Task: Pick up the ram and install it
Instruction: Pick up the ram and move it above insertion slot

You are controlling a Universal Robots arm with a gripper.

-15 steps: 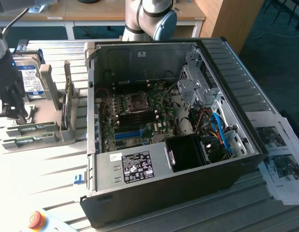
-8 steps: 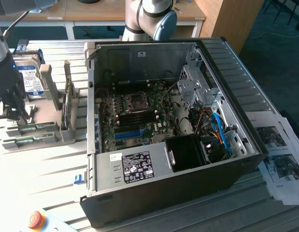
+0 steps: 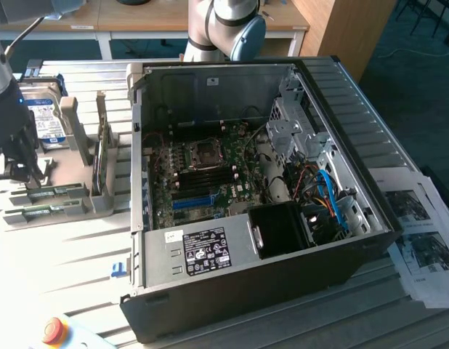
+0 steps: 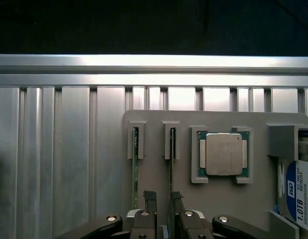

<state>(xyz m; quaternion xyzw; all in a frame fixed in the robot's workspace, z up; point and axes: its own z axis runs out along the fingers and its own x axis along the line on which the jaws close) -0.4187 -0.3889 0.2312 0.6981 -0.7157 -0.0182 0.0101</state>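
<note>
Two thin green ram sticks stand on edge in slots of a grey holder (image 4: 219, 209). One ram stick (image 4: 171, 159) runs in between my fingertips; the other (image 4: 135, 169) lies just beside it. My gripper (image 4: 163, 196) hovers over the end of the first stick, open by a narrow gap, holding nothing. In the exterior view my gripper (image 3: 22, 171) hangs over the holder at the exterior view's left, with the green sticks (image 3: 56, 192) just below it. The open computer case (image 3: 333, 94) shows its motherboard (image 3: 232, 149) with black memory slots (image 3: 210, 174).
A square silver processor (image 4: 224, 154) and a hard drive (image 4: 301, 194) share the holder. A blue connector strip (image 3: 192, 201) sits on the motherboard. Cables and a black fan shroud (image 3: 282, 229) fill the case's right. Papers (image 3: 421, 233) and a red button (image 3: 54, 329) lie on the slatted table.
</note>
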